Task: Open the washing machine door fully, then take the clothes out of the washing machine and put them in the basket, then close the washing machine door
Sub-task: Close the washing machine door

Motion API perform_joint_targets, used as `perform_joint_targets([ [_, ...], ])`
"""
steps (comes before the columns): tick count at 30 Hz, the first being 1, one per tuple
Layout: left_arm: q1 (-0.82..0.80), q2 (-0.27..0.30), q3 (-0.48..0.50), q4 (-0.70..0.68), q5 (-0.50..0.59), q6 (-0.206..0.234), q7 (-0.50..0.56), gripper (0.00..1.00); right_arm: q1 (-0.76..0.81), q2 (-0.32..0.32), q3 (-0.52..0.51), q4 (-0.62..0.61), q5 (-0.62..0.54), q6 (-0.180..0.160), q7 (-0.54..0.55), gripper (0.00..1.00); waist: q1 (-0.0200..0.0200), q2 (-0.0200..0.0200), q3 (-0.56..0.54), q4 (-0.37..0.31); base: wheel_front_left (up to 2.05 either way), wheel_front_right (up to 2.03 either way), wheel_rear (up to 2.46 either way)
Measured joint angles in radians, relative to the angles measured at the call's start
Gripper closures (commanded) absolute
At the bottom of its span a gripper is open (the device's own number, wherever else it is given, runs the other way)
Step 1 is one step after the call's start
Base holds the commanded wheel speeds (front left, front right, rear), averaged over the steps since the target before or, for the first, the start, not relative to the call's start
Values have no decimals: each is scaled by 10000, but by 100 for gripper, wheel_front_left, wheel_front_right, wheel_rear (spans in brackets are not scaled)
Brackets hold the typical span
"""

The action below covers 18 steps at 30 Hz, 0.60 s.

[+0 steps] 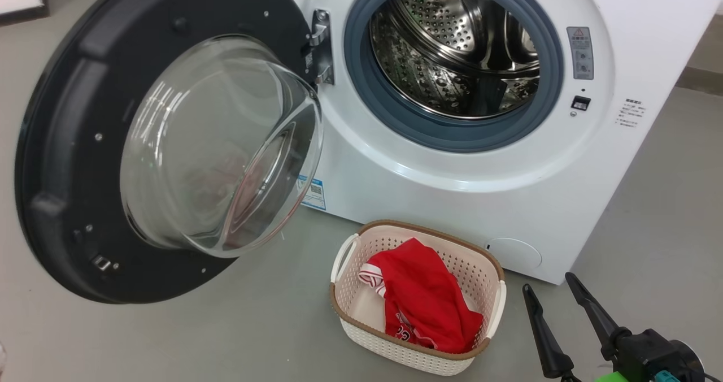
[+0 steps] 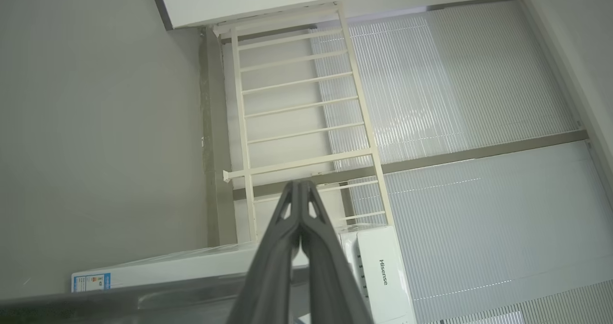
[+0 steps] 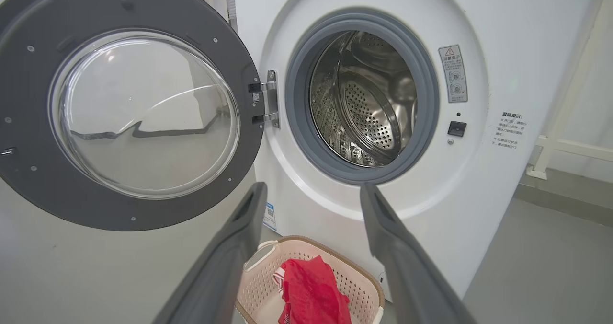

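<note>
Head view: drum empty, red jersey in the basket, so closing is next. The door hangs wide, far left of the right fingers, spread and holding nothing; the left fingers, pressed together, aim elsewhere.

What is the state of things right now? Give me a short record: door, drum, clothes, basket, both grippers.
door: washing machine door swung wide open
drum: drum of washing machine, no clothing visible inside
clothes: red clothes lying in the basket
basket: basket on floor before the machine
left gripper: left gripper shut, empty
right gripper: right gripper open, empty, right of basket
left to do: close door
</note>
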Motion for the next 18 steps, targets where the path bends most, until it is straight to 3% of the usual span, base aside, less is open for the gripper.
perform_joint_targets([
  [8, -490, 696, -128, 1718, 121, 86, 213, 100, 0, -2, 77, -199, -27, 0, 240, 0, 0, 0, 166, -320, 0, 0, 0],
  [18, -814, 767, -589, 2786, 119, -257, 1064, 100, 0, -2, 35, -437, -217, 0, 414, 0, 0, 0, 395, -661, 0, 0, 0],
])
